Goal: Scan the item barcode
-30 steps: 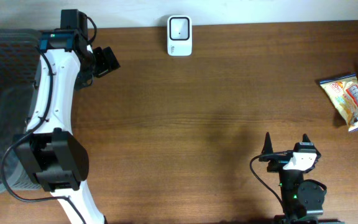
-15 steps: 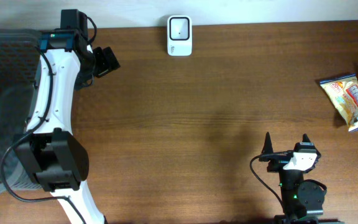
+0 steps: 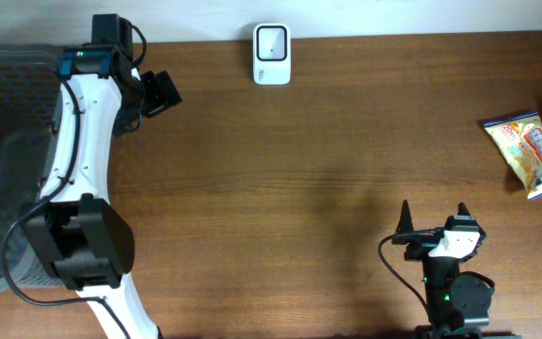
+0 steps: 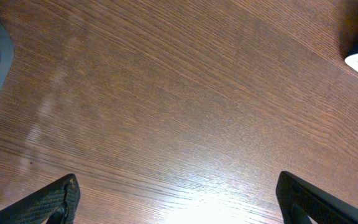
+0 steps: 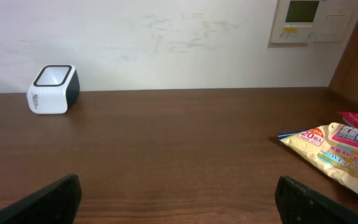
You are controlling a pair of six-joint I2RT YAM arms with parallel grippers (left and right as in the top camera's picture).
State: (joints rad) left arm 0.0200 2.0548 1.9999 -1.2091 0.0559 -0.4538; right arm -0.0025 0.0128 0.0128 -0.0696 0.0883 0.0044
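Wood-grain table [image 5: 166,143] meets white wall [image 5: 166,50]; left end effector [image 4: 178,180] and right end effector [image 5: 178,182] gape empty.

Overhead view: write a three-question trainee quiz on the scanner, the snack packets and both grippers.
1. True or false: the left gripper and the right gripper both stand open and empty.
2. Fill in: the snack packets lie nearer the ___ arm.
3. Pick one. The white scanner stands: A) at the far edge of the table; B) on top of the snack packets; C) between the right gripper's fingers.

Key: 1 true; 2 right; 3 A.
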